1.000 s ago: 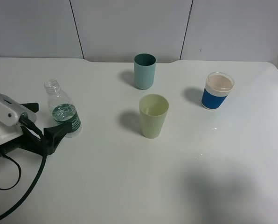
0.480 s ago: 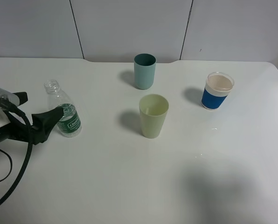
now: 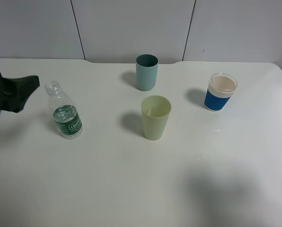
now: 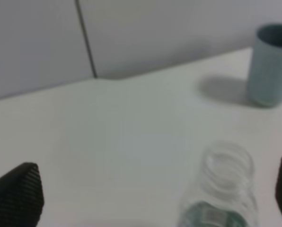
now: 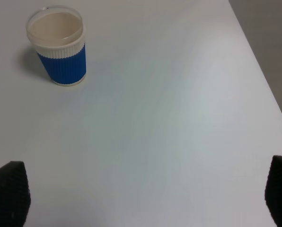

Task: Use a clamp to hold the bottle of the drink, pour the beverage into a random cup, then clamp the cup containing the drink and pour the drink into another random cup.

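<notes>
**Left hand** (image 4: pixel 148 196): fingers spread wide apart, holding nothing. Its two dark fingertips frame the open neck of the bottle (image 4: pixel 221 184), which sits off-centre, nearer one fingertip. In the exterior high view this hand hangs over the left edge of the table (image 3: pixel 131 189). The bottle stands near it, toward the table's middle, untouched.

**Bottle:** upright with its long axis vertical, uncapped, liquid in its lower part.

**Cups:** beyond it stand the pale green cup (image 3: pixel 155 117), the teal cup (image 3: pixel 146 72) and, farthest, the blue-sleeved cup (image 3: pixel 221 92).

**Right hand** (image 5: pixel 145 194): fingers likewise apart and empty, near the blue-sleeved cup, well apart from the bottle.

The left arm is plainly the nearer. The grasp probably requires it to descend and centre the bottle's body between its fingers.
</notes>
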### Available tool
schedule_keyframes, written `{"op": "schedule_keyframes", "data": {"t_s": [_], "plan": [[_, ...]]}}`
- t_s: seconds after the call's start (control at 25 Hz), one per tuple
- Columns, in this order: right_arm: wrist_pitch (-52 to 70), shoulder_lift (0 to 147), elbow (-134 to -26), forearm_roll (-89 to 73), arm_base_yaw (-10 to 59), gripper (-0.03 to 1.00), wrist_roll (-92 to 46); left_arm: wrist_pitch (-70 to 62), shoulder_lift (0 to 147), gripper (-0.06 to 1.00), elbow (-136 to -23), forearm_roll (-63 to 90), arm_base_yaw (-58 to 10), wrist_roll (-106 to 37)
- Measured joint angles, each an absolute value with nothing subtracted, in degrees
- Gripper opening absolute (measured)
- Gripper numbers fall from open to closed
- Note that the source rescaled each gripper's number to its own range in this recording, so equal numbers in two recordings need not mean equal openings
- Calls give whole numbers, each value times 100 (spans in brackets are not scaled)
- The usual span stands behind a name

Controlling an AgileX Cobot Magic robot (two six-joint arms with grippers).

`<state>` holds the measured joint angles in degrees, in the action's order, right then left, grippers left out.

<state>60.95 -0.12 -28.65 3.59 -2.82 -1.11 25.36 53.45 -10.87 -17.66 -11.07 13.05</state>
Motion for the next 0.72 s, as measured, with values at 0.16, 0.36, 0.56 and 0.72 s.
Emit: {"op": "schedule_keyframes", "data": {"t_s": [0.16, 0.36, 0.56, 0.72], "plan": [[6095, -12, -2865, 359, -282, 100, -111, 1059, 4592, 100, -1767, -1650, -1107, 1305], [6095, -12, -2865, 359, -282, 100, -111, -1566, 3905, 100, -3064, -1628, -1107, 1305], [6095, -12, -2865, 359, -282, 100, -111, -3384, 3470, 100, -3836, -1784, -1107, 1305], [6095, -12, -2865, 359, -282, 100, -111, -4134, 2917, 100, -4065, -1918, -1107, 1305]]}}
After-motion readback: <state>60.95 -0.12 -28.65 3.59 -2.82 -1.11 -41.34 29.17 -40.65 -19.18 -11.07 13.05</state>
